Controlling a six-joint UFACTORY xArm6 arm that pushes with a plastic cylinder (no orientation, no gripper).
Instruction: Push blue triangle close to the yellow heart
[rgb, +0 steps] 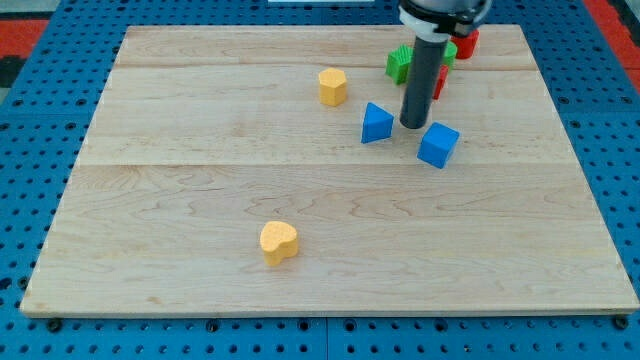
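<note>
The blue triangle (376, 123) lies on the wooden board right of centre, toward the view's top. The yellow heart (279, 241) lies lower, left of centre, far from the triangle. My tip (413, 124) rests on the board just to the right of the blue triangle, between it and a blue cube (438, 144). A small gap shows between the tip and the triangle.
A yellow hexagonal block (333, 86) sits up and left of the triangle. A green block (400, 64) and red blocks (466, 41) sit near the board's top edge, partly hidden behind the rod. The wooden board (150, 200) lies on a blue pegboard.
</note>
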